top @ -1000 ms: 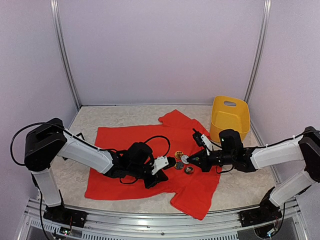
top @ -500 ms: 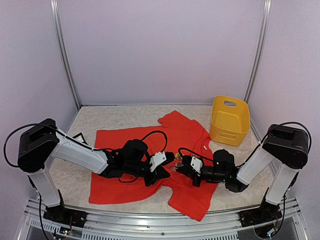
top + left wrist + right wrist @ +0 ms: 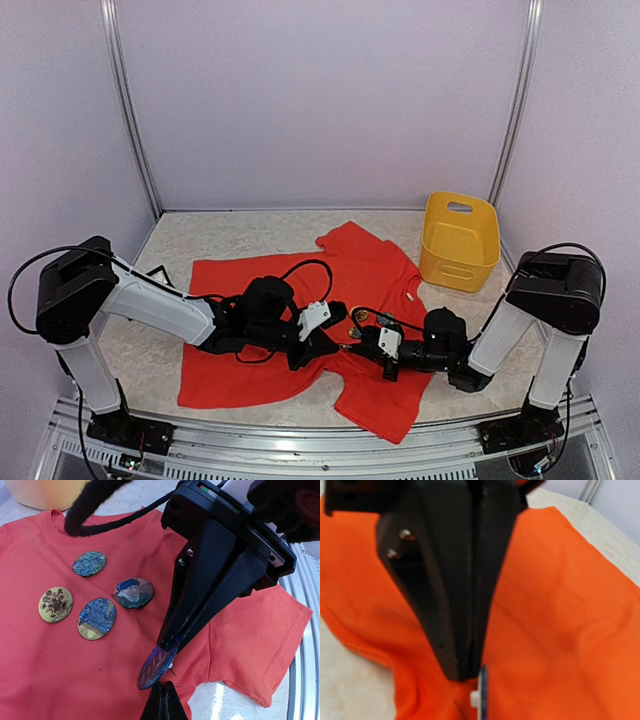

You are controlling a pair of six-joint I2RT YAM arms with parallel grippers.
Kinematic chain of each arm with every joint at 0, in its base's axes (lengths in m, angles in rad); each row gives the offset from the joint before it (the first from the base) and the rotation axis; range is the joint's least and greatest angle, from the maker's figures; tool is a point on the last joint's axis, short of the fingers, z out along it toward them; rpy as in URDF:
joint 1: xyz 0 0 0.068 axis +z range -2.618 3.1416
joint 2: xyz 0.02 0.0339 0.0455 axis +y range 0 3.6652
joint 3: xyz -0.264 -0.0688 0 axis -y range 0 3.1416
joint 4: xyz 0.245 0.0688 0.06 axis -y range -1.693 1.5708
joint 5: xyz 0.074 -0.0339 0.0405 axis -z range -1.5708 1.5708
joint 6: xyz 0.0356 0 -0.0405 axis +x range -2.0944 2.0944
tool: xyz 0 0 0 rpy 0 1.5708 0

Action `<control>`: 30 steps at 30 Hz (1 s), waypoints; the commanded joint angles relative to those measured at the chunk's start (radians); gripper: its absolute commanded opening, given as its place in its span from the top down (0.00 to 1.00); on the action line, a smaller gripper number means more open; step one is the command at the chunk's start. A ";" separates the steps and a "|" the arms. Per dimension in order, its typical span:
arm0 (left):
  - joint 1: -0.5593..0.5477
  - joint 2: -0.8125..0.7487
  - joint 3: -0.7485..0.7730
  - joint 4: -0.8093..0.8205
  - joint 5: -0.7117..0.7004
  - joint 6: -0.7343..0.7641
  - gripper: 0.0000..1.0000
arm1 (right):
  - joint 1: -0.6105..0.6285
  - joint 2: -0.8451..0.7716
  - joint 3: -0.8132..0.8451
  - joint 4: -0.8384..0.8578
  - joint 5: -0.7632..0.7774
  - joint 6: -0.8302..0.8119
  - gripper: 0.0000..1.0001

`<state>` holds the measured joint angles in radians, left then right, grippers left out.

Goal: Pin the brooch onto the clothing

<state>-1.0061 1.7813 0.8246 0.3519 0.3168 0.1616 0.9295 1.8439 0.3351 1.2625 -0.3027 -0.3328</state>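
On the speckled table (image 3: 200,235) we see the red T-shirt (image 3: 250,280) lying spread out, hem to the left and collar to the right. The yellow basket (image 3: 460,240) stands near its far sleeve. Both arms reach in low over the shirt, and their tips meet above the chest, just below the collar.

From the left wrist view, we find the right gripper (image 3: 167,645) pointing down with its fingers pressed together on the upper edge of the brooch (image 3: 156,667). The brooch is a dark blue and purple disc that hangs tilted from the tips, just above the red cloth. The right wrist view shows the same pinch edge-on, with a small white part at the disc's back.

The left gripper (image 3: 162,700) comes up from the bottom of its own view, fingers closed against each other, their tips right under the brooch's lower edge. We cannot tell whether they touch the disc or hold any fabric.

Four more badges lie flat on the shirt beside the collar: a blue brooch (image 3: 89,563), a portrait brooch (image 3: 132,592), a flower brooch (image 3: 55,604) and an oval brooch (image 3: 96,618).
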 commanded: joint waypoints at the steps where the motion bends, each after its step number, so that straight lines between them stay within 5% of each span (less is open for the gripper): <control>1: 0.012 -0.004 0.002 0.015 0.023 -0.004 1.00 | 0.018 -0.012 -0.022 0.064 -0.033 0.014 1.00; 16: 0.021 -0.003 0.004 0.021 0.071 -0.005 1.00 | 0.019 -0.029 0.001 -0.017 0.142 -0.059 1.00; 30: 0.027 0.006 0.011 0.022 0.078 -0.007 1.00 | 0.058 -0.014 -0.009 0.030 0.051 -0.009 1.00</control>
<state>-0.9874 1.7817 0.8246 0.3515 0.3729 0.1600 0.9752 1.8339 0.3225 1.2461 -0.2092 -0.3840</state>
